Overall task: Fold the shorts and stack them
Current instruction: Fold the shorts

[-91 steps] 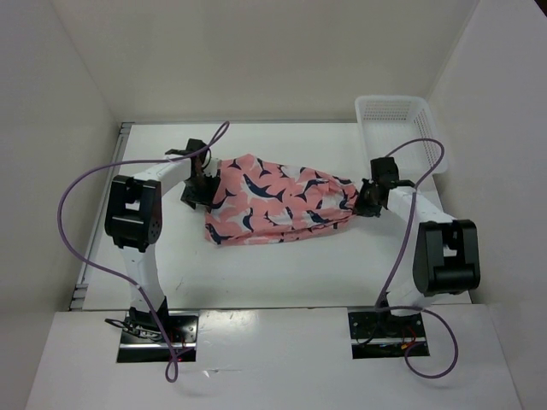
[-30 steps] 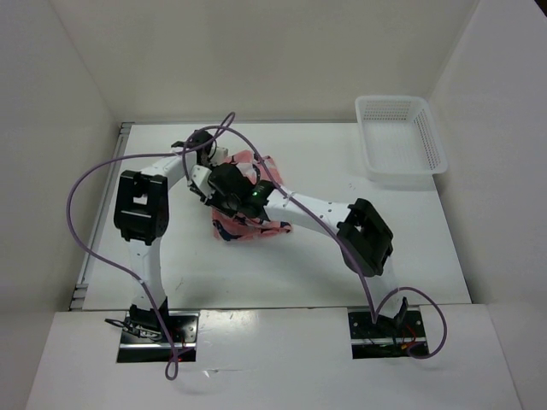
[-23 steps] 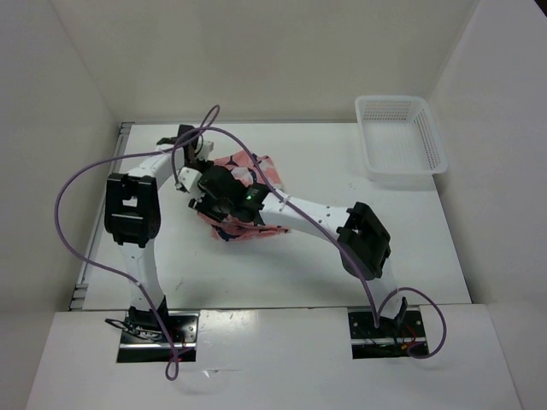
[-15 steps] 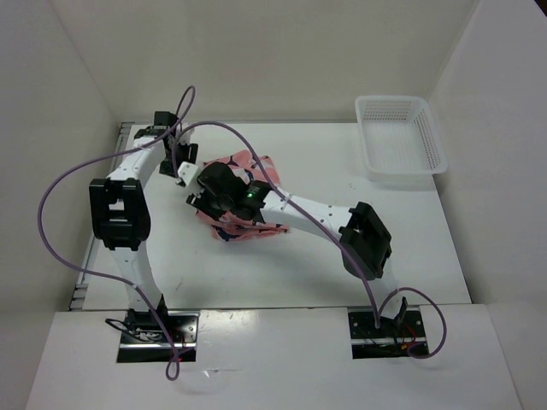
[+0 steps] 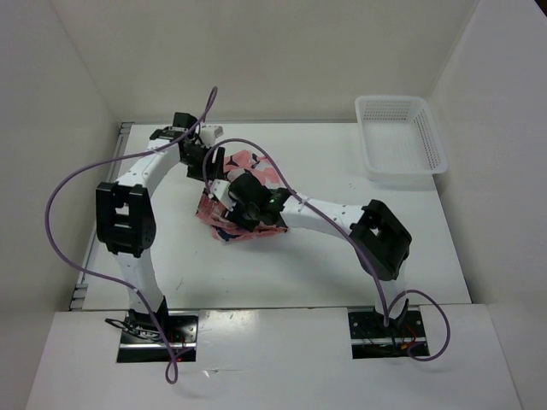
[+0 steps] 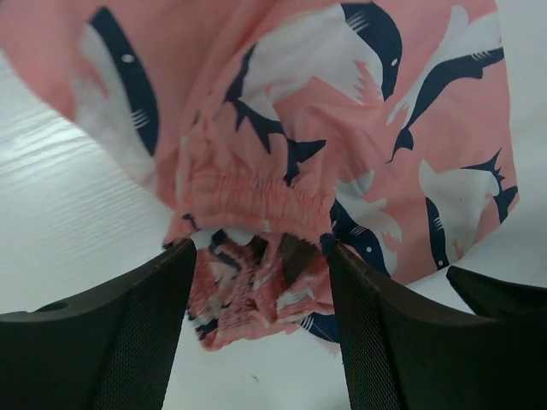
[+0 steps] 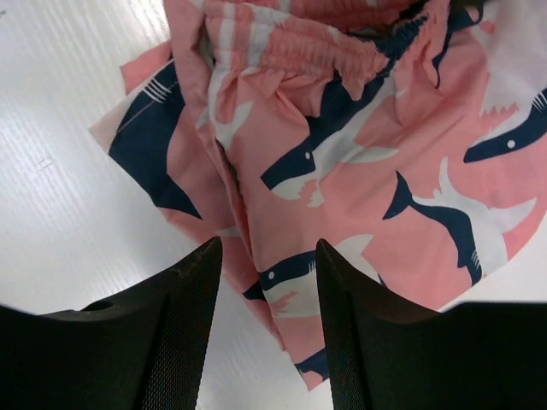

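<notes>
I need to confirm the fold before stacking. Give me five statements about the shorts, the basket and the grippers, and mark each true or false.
1. The left gripper and the right gripper both hang over the shorts. True.
2. Both grippers have their jaws apart. True.
3. The shorts lie in the basket. False: they lie on the table, well apart from the basket.
4. The shorts are spread flat at full width. False: they are gathered into a compact bundle.
5. The basket stands at the far right corner. True.
</notes>
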Controlling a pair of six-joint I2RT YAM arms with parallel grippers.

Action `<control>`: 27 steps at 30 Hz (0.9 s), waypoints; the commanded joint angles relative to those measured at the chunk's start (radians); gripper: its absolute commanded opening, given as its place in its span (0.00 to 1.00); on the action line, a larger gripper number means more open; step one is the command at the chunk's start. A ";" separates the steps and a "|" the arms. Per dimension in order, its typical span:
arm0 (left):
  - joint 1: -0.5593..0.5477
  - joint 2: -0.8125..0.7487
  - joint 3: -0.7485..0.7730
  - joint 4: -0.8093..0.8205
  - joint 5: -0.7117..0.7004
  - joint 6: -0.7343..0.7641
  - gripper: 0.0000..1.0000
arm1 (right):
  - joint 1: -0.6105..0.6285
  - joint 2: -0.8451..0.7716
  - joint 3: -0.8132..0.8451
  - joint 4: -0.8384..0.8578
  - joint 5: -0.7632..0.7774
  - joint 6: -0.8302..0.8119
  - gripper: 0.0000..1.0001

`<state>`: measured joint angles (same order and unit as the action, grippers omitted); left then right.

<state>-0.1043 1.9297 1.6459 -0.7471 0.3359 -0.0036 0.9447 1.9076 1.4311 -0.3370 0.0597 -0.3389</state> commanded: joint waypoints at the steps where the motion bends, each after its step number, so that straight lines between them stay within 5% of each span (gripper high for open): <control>1: -0.003 0.064 0.006 -0.020 0.068 0.004 0.71 | 0.011 -0.048 -0.005 0.044 -0.037 -0.035 0.54; 10: -0.040 0.140 0.042 -0.031 0.057 0.004 0.71 | 0.011 -0.048 -0.064 0.044 -0.066 -0.035 0.52; 14: -0.049 0.159 0.051 -0.041 0.068 0.004 0.52 | 0.011 -0.029 -0.064 0.053 -0.075 -0.035 0.45; 15: -0.058 0.160 0.051 -0.041 0.058 0.004 0.37 | 0.011 -0.028 -0.073 0.053 -0.063 -0.035 0.39; 19: -0.058 0.169 0.074 -0.032 0.020 0.004 0.13 | 0.011 0.001 -0.084 0.084 -0.037 -0.035 0.17; 22: -0.028 0.144 0.094 -0.012 -0.003 0.004 0.09 | 0.011 0.001 -0.093 0.084 -0.026 -0.044 0.00; 27: 0.020 0.097 0.106 0.011 -0.003 0.004 0.08 | 0.011 -0.036 -0.106 0.075 -0.049 -0.071 0.00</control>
<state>-0.1177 2.0911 1.7096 -0.7643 0.3401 -0.0040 0.9466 1.9060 1.3418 -0.3008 0.0212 -0.3874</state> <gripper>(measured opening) 0.101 0.002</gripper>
